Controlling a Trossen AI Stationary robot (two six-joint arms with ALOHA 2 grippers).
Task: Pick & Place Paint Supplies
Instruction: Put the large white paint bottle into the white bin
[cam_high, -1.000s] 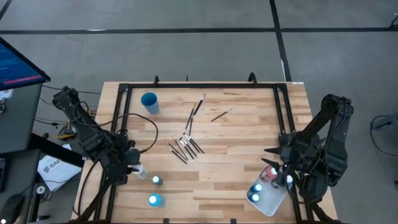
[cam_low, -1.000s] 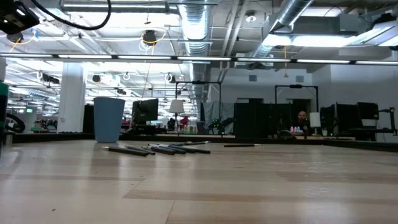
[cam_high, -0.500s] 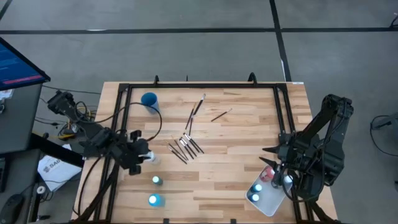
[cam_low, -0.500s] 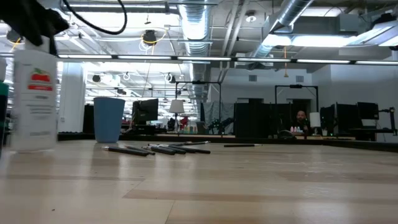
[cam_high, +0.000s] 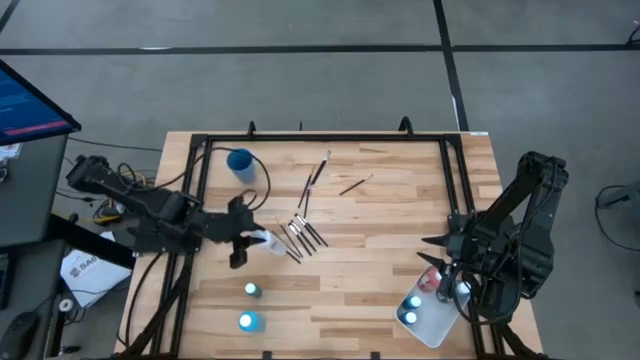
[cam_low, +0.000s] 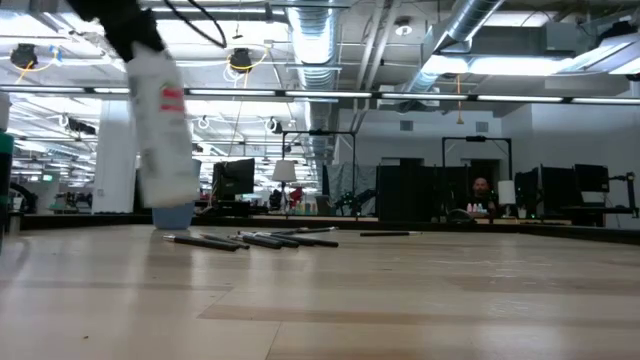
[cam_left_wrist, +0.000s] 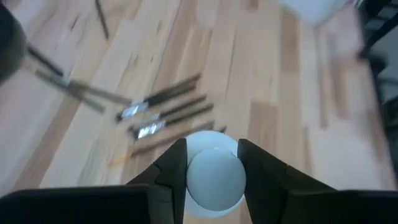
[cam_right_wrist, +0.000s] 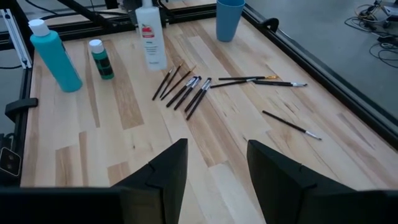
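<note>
White bottle clamped upright in left gripper, above table just beside brush cluster; tray far across, under right gripper, open, empty.

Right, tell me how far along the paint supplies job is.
Done: a few bottles sit in the white tray, where the open, empty right gripper waits. In hand: the left gripper grips a white bottle, lifted off the table near the brushes. Left: a small teal bottle and a bigger blue bottle stand on the table, and the brushes all lie loose on the wood.
</note>
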